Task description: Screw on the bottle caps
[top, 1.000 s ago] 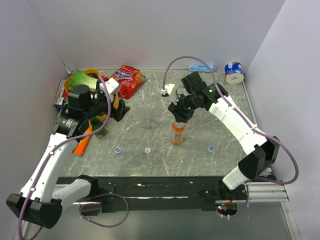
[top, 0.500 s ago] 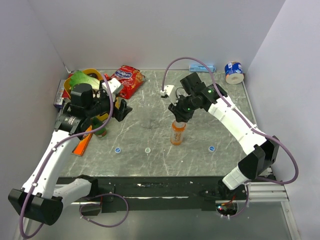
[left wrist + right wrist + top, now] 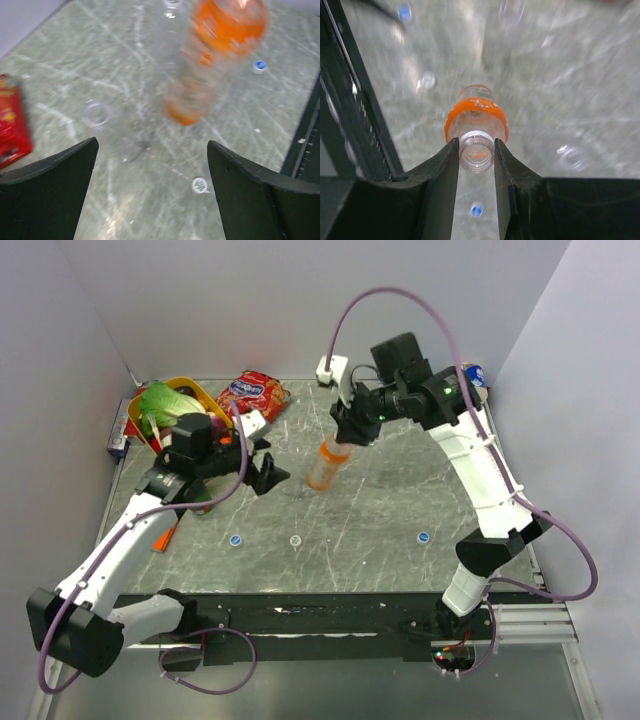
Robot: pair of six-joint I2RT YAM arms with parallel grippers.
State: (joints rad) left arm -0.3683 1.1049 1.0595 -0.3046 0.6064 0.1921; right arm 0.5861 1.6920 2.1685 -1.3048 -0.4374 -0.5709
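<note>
**Orange drink bottle (image 3: 326, 465) lifted off the table (image 3: 400, 490); both arms shifted**

1. Right gripper (image 3: 476, 152): since a second ago it has carried the bottle up from its standing spot near mid-table and toward the back. Your jaws are clamped on the bare threaded neck, one finger on each side. The mouth is uncapped. The bottle hangs tilted in the air, base swung toward the left arm, clear of the table.
2. Left gripper (image 3: 266, 472): it has come in from the left side toward mid-table. Your jaws stand wide apart with nothing between them. They face the raised bottle's base and do not touch it.
3. Caps: all three lie loose on the table in a row near the front edge, well apart from one another. They are the left blue cap (image 3: 235, 539), the pale cap (image 3: 296, 540) and the right blue cap (image 3: 424, 537).
4. Clear bottle (image 3: 96, 114): on the table just ahead of your left fingers, mouth open and uncapped.
5. Back left corner: red snack packet (image 3: 252, 395); yellow bowl (image 3: 200, 390) holding a green leafy vegetable (image 3: 163, 400).
</note>
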